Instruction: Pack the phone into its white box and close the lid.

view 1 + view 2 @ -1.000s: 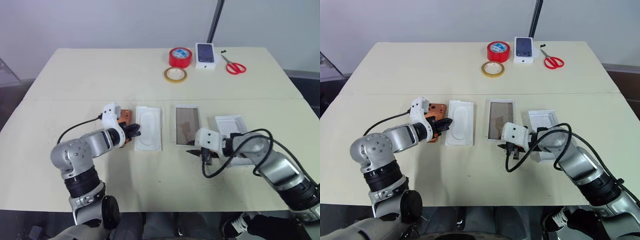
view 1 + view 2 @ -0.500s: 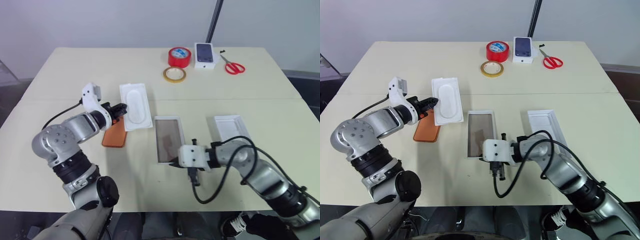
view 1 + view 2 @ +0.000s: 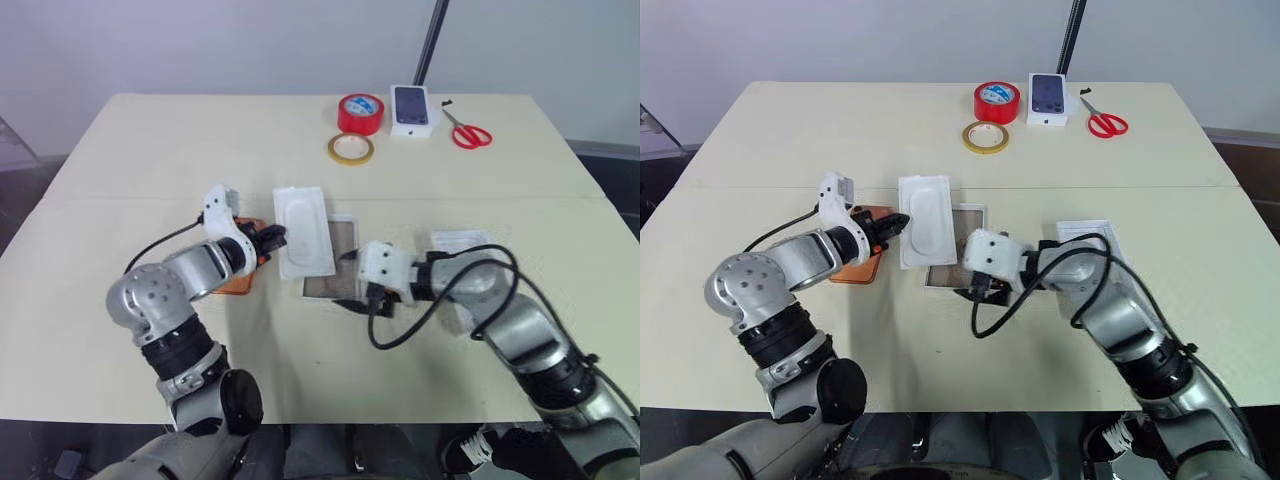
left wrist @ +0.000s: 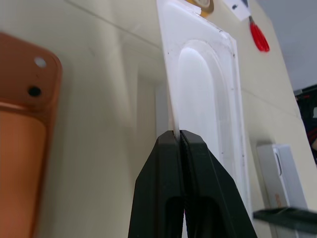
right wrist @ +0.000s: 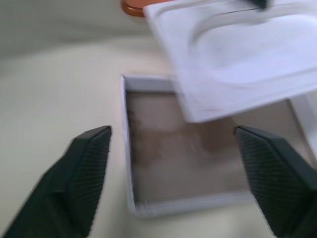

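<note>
Left eye view. The left gripper (image 3: 272, 238) is clamped on the edge of a white insert (image 3: 305, 230) with a rounded recess, holding it above the table (image 3: 150, 150) and partly over the white box (image 3: 335, 262). The phone (image 3: 240, 272) lies flat at 9 o'clock of the box, mostly hidden by the left arm. The lid (image 3: 462, 262) rests at 3 o'clock of the box, behind the right arm. At 12 o'clock stand a red tape roll (image 3: 361, 113), a yellow tape ring (image 3: 351, 149), scissors (image 3: 468, 132) and a printed carton (image 3: 410, 107); no writing is legible.

Left wrist view. The fingers (image 4: 171, 163) pinch the insert's thin rim; it looks light, stiff and easily flexed. The phone's copper back appears smooth, probably slippery and fragile, best taken across its long edges.

Right wrist view. The right gripper (image 5: 181, 171) stands wide, holding nothing, over the box's near end.
</note>
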Robot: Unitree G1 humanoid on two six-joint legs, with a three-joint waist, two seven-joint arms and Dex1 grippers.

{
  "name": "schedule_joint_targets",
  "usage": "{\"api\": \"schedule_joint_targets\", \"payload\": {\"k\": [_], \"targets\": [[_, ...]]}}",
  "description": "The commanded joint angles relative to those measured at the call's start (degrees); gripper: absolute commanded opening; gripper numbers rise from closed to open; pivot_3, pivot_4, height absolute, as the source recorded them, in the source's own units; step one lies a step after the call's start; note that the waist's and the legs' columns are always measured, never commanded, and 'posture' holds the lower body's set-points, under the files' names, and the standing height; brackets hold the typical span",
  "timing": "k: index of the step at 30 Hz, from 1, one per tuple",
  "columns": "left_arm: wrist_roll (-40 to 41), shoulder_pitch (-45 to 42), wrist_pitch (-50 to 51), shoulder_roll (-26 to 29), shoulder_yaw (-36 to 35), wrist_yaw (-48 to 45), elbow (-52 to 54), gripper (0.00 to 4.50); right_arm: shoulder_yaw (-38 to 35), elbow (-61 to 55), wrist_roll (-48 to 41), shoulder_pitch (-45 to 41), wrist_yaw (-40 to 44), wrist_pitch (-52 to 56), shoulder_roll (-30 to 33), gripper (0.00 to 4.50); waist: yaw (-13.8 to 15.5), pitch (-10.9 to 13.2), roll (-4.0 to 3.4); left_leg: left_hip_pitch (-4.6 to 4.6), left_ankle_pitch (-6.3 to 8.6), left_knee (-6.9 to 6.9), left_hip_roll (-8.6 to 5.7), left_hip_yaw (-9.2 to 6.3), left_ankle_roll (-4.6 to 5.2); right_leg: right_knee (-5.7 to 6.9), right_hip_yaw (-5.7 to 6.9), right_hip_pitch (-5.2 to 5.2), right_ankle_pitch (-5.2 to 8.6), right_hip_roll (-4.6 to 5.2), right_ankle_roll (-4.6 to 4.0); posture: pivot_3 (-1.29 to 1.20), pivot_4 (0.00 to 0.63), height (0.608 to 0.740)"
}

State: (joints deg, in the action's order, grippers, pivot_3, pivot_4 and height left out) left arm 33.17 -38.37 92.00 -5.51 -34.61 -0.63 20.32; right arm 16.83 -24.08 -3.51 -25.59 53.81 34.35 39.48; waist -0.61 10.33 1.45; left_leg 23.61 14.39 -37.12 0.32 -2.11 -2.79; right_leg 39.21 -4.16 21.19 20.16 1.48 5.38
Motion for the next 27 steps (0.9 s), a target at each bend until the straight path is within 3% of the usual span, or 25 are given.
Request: {"api": "schedule_joint_targets", "payload": {"k": [1,7,10,14,15,18,21,24,27], "targets": [[-0.1,0.1,0.5,-1.1,3.5,0.4,2.1,0.0,-4.6,-2.4,-1.1,1.2,0.9,-0.6,3.8,3.91,0.0,0.0,0.0,0.0,0.01,0.0,0.0,0.0,0.02,0.0,0.0,0.0,0.0,0.0,0.0,0.0,0.15,0.735],[-1.7,0.7,0.5,-2.6,7.1,0.6,0.4,0.0,-6.1,-1.4,-0.6,0.8,-0.2,-1.0,5.1,3.91,-0.3,0.0,0.0,-0.01,0.02,0.04,0.03,0.02,0.04,0.01,-0.02,0.04,0.0,-0.05,0.0,0.0,0.15,0.735],[-2.0,0.8,0.5,-2.9,7.7,0.6,0.3,0.96,-6.0,-0.9,-0.2,0.0,-1.0,-1.2,4.6,3.97,-0.2,0.0,0.0,0.0,0.02,0.02,0.02,0.02,0.04,0.0,-0.03,0.02,0.0,-0.04,0.0,0.0,0.15,0.735],[-1.4,0.4,0.5,-2.2,7.1,0.3,0.8,2.99,-6.2,0.7,-0.2,-1.9,-2.7,-0.9,3.3,3.97,-0.1,0.0,0.0,0.0,0.02,0.01,0.01,0.02,0.04,0.0,-0.02,0.01,0.0,-0.03,0.0,0.0,0.15,0.735],[-1.0,0.1,0.5,-2.0,6.5,0.1,1.1,2.99,-6.2,1.4,-0.3,-2.6,-3.3,-0.5,2.6,3.97,-0.1,0.0,0.0,0.0,0.01,0.01,0.01,0.02,0.03,0.0,-0.02,0.01,0.0,-0.03,0.0,0.0,0.15,0.735],[-0.3,-0.9,0.5,-0.5,4.6,-1.0,1.9,3.04,-5.9,3.5,-0.6,-4.8,-5.1,1.4,0.4,3.15,-0.2,0.0,0.0,0.0,0.0,0.0,0.02,0.02,0.0,0.0,-0.03,0.02,0.0,-0.03,0.0,0.0,0.15,0.735],[-0.2,-1.2,-0.3,3.1,4.0,-2.8,2.4,3.04,-4.3,4.9,-0.1,-6.7,-7.0,3.2,-2.6,1.59,-0.3,0.0,0.0,0.0,-0.09,0.04,0.03,0.02,-0.15,0.02,-0.02,0.06,0.0,-0.04,0.0,0.0,0.15,0.735],[-1.6,2.1,-6.0,11.3,9.5,-6.1,2.7,3.04,-2.3,8.1,1.4,-8.9,-10.4,5.2,-6.8,0.12,-0.5,0.0,-0.02,0.0,-0.14,0.07,0.04,0.05,-0.25,0.04,-0.05,0.11,0.0,-0.06,0.0,0.0,0.15,0.735],[-4.3,9.4,-17.9,23.0,19.0,-13.8,4.5,3.04,-0.9,13.1,3.7,-11.9,-15.9,7.4,-12.2,0.05,-0.7,0.0,-0.04,-0.02,-0.2,0.13,0.05,0.08,-0.34,0.06,-0.1,0.17,0.0,-0.06,-0.01,0.0,0.15,0.735]]}}
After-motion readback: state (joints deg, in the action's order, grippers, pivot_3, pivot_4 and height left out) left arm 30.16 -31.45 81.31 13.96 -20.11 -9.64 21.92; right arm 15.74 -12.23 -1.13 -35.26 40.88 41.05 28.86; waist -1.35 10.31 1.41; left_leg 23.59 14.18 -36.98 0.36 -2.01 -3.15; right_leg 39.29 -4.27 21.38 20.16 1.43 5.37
